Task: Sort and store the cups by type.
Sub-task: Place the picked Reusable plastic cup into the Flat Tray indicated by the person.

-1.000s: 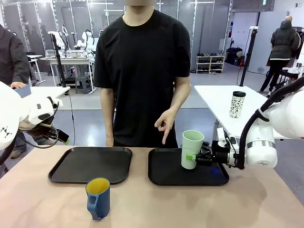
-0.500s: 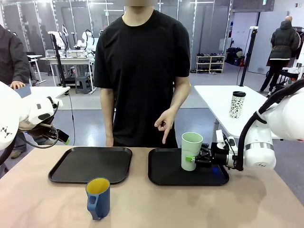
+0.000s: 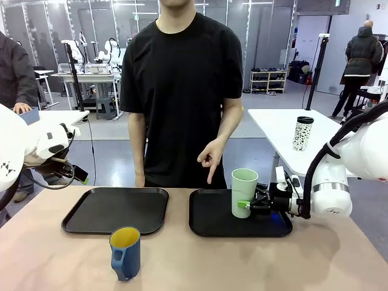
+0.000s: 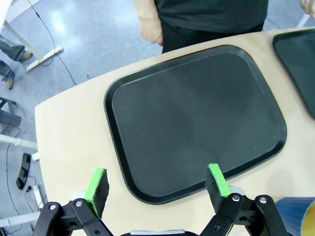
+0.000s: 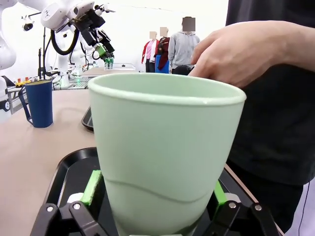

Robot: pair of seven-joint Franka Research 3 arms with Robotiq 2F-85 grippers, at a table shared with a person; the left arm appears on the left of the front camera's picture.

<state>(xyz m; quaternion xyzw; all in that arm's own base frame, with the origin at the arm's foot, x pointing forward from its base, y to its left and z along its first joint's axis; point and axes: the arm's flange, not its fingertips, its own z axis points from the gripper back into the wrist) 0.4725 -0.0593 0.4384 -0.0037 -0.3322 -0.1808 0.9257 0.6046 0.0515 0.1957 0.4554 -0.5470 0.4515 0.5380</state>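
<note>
1. Mint-green tumbler (image 3: 244,189): tall, handleless, is standing upright on the right black tray (image 3: 209,225), with the fingers (image 5: 92,186) of the right gripper (image 3: 248,205) open around its lower sides.
2. Dark blue mug (image 3: 125,253): yellow inside, is standing upright on the bench (image 3: 200,267) just before the left black tray (image 3: 97,212), handle facing front-left.

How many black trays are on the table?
2. The left tray lies bare, beyond the blue mug. The right tray lies under the mint-green tumbler. None seems hidden.
</note>
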